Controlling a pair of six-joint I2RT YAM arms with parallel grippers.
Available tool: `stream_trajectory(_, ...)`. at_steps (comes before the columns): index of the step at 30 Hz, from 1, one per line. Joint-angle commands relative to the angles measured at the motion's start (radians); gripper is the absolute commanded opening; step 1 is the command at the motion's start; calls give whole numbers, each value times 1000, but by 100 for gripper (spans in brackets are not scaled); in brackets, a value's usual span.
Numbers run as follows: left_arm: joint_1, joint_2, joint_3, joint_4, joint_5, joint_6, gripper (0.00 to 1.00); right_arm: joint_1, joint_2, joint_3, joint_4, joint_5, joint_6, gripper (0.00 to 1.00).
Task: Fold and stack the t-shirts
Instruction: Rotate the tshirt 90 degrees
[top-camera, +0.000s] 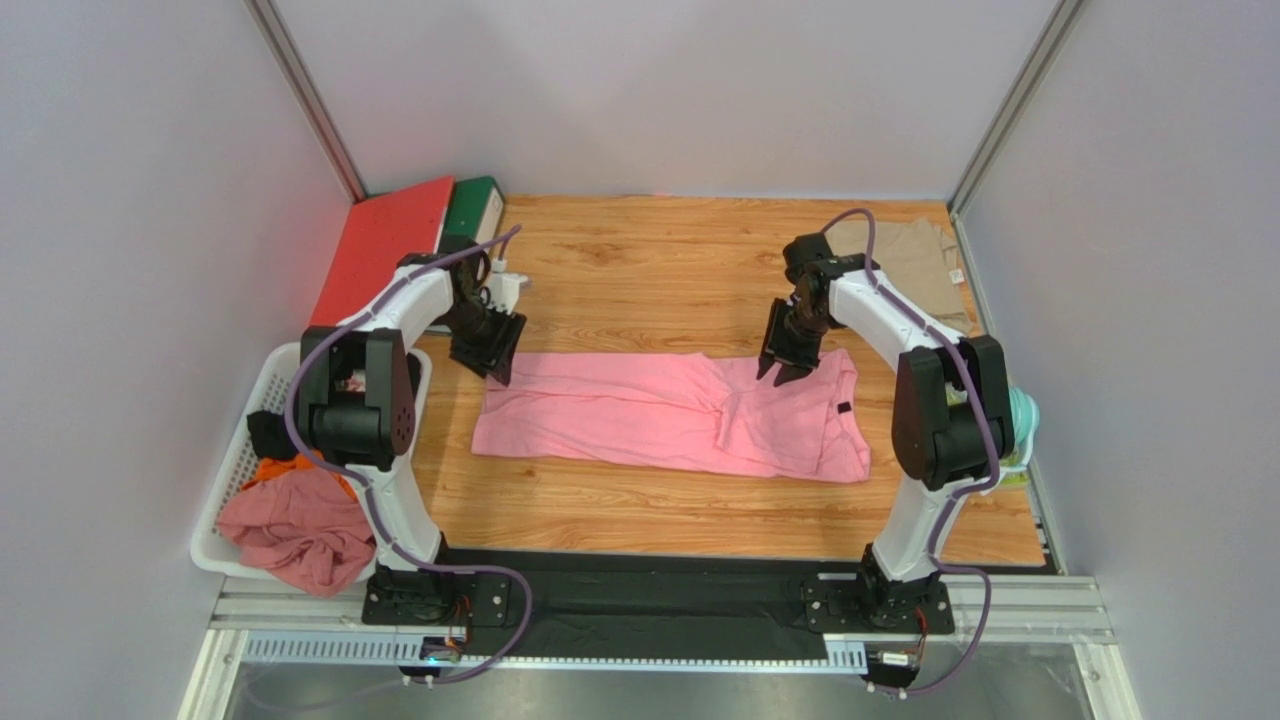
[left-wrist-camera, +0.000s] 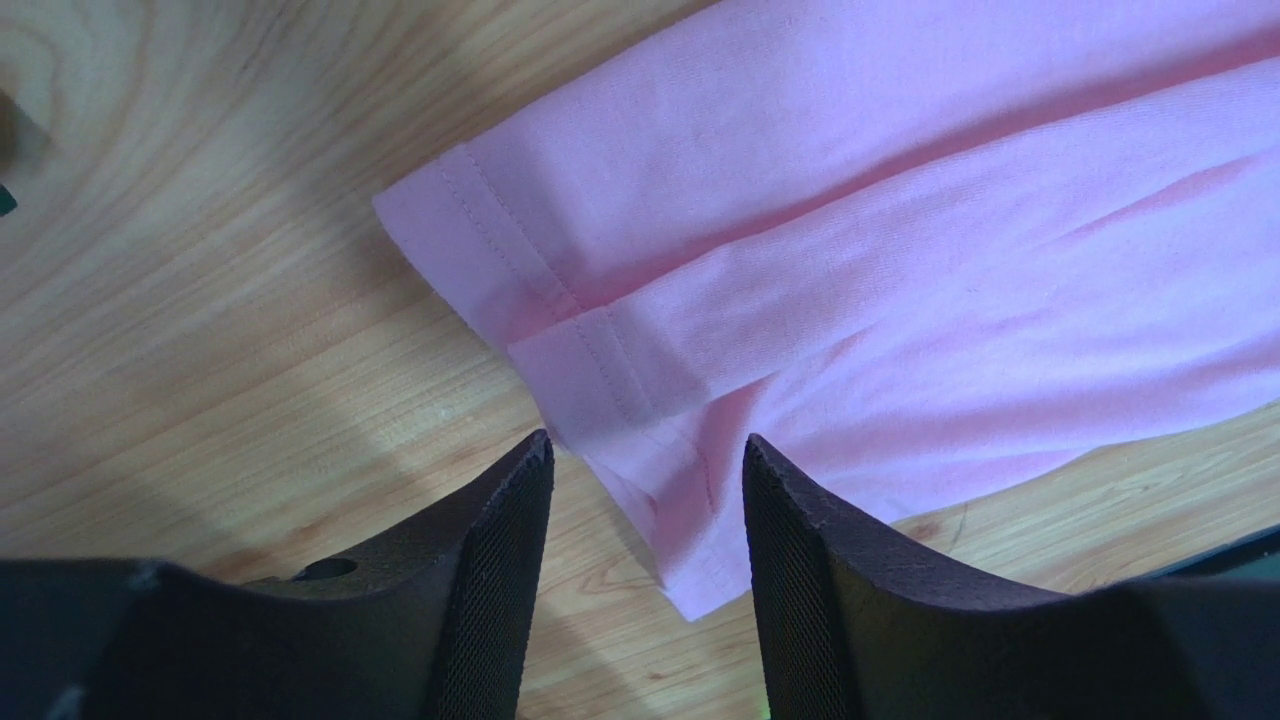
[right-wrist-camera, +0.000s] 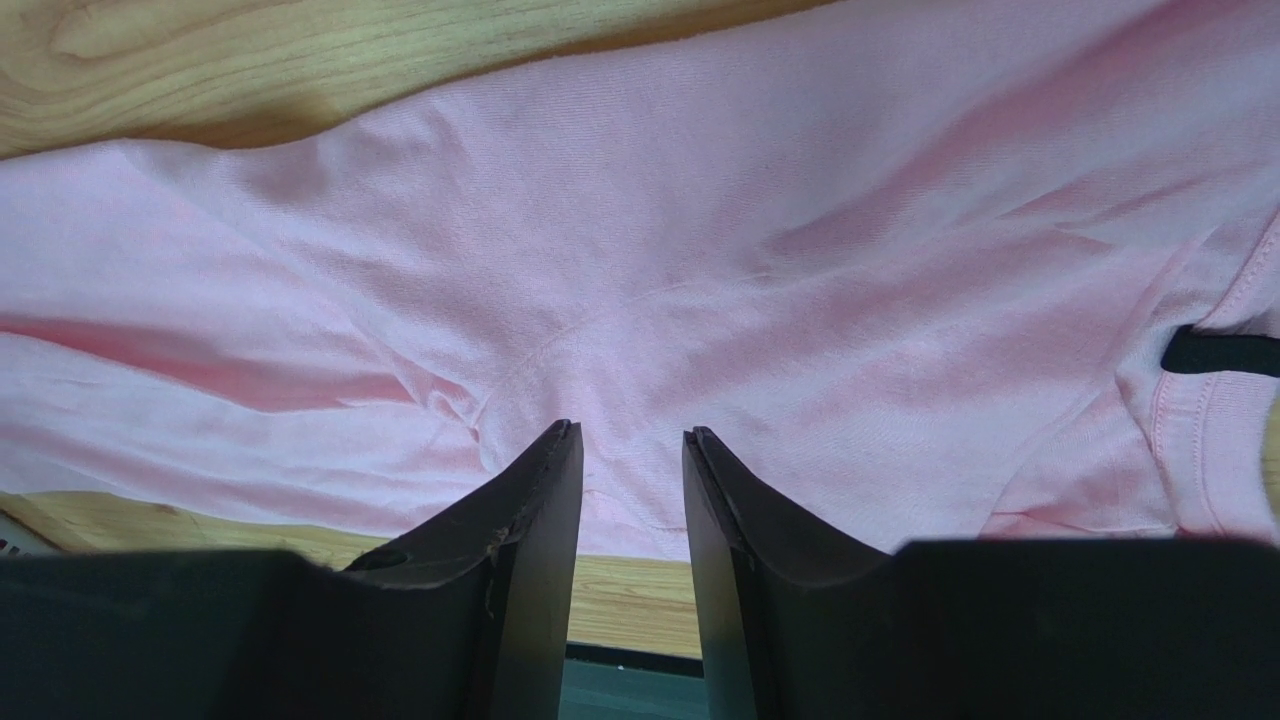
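Observation:
A light pink t-shirt (top-camera: 669, 413) lies on the wooden table, folded lengthwise into a long band with its small dark neck label (right-wrist-camera: 1217, 350) at the right end. My left gripper (top-camera: 496, 360) hangs open just above the band's far left corner (left-wrist-camera: 631, 375), nothing between its jaws. Over the band's far edge toward the right end, my right gripper (top-camera: 789, 365) is open with a narrow gap, the pink cloth (right-wrist-camera: 676, 285) below it and not pinched. A khaki-beige t-shirt (top-camera: 920, 258) lies folded at the back right corner.
A white basket (top-camera: 253, 450) at the left edge holds crumpled reddish-pink cloth (top-camera: 301, 533). A red folder (top-camera: 383, 248) and a green one (top-camera: 473, 210) lie at the back left. A teal object (top-camera: 1022, 420) sits behind the right arm. Grey walls enclose the table.

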Motion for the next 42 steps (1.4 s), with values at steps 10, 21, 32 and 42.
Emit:
stream_trajectory(10,4,73,80,16,-10,-20,56,-2,-73,-49,24,4,4,35)
stream_trajectory(21,4,36,66,15,3,-20,34,-2,-74,-69,33,9,4,33)
stream_trajectory(32,4,12,62,8,-9,-14,24,-2,-79,-101,40,9,2,33)
stream_trajectory(42,7,-146,-78,11,2,25,25,-3,-82,-110,42,17,1,33)
